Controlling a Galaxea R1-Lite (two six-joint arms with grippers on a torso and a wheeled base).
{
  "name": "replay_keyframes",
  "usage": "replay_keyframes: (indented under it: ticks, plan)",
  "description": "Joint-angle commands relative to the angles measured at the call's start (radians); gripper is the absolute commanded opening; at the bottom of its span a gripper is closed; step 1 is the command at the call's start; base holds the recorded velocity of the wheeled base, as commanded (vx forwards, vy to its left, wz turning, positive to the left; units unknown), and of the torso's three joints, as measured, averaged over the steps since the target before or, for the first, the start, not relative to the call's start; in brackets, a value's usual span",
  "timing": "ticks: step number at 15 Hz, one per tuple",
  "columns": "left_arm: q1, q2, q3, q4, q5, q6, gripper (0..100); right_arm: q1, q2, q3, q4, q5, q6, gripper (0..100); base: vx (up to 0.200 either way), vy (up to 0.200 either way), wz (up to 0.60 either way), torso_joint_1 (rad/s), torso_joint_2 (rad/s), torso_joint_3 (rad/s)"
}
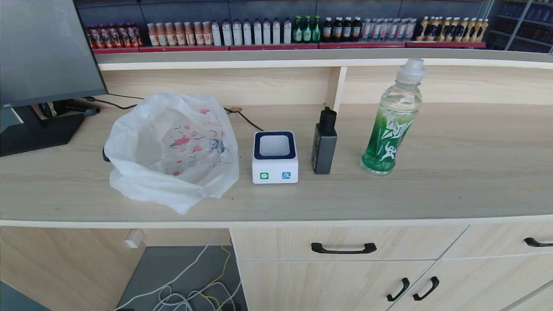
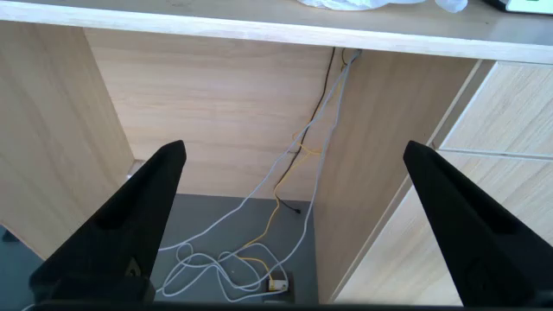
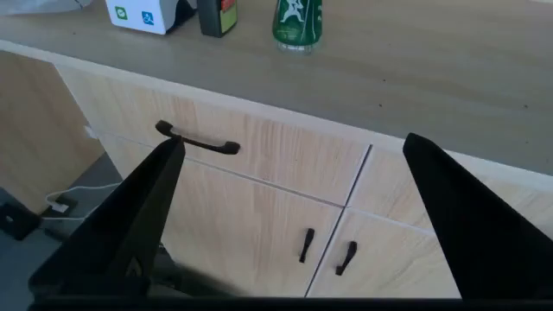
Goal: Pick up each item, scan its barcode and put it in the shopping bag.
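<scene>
A green drink bottle [image 1: 392, 121] with a clear cap stands upright on the wooden counter [image 1: 453, 172], right of centre; its base also shows in the right wrist view as the bottle [image 3: 297, 24]. A white plastic shopping bag [image 1: 173, 149] lies open on the counter's left. Between them sit a white scanner box [image 1: 275, 157] and a dark bottle with a black cap. My left gripper [image 2: 294, 229] hangs open in front of the counter edge, over the floor cables. My right gripper [image 3: 294, 225] is open in front of the drawers, above counter height.
A monitor [image 1: 43, 52] on a black stand occupies the counter's far left. A raised shelf wall [image 1: 337, 82] runs behind the counter. Drawers with black handles [image 1: 343, 248] lie under it. Loose cables [image 2: 251, 250] lie on the floor in the open bay.
</scene>
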State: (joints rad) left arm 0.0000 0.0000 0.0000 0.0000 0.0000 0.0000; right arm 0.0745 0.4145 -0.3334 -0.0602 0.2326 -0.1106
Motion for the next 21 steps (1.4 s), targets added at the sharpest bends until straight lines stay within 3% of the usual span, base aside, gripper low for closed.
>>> replay_keyframes:
  ticks: [1, 5, 9, 20, 21]
  plan:
    - [0.0, 0.0, 0.0, 0.0, 0.0, 0.0, 100, 0.143, 0.219, -0.03, -0.125, 0.001, -0.073, 100, 0.0, 0.0, 0.0, 0.0, 0.0, 0.0]
    - [0.0, 0.0, 0.0, 0.0, 0.0, 0.0, 100, 0.2, 0.374, -0.03, -0.257, -0.004, -0.124, 100, 0.0, 0.0, 0.0, 0.0, 0.0, 0.0]
    - [0.0, 0.0, 0.0, 0.0, 0.0, 0.0, 100, 0.242, 0.392, -0.021, -0.265, -0.004, -0.149, 100, 0.0, 0.0, 0.0, 0.0, 0.0, 0.0]
    - [0.0, 0.0, 0.0, 0.0, 0.0, 0.0, 100, 0.243, 0.469, -0.038, -0.273, -0.007, -0.182, 100, 0.0, 0.0, 0.0, 0.0, 0.0, 0.0]
    - [0.0, 0.0, 0.0, 0.0, 0.0, 0.0, 100, 0.243, 0.518, -0.045, -0.322, -0.007, -0.179, 100, 0.0, 0.0, 0.0, 0.0, 0.0, 0.0]
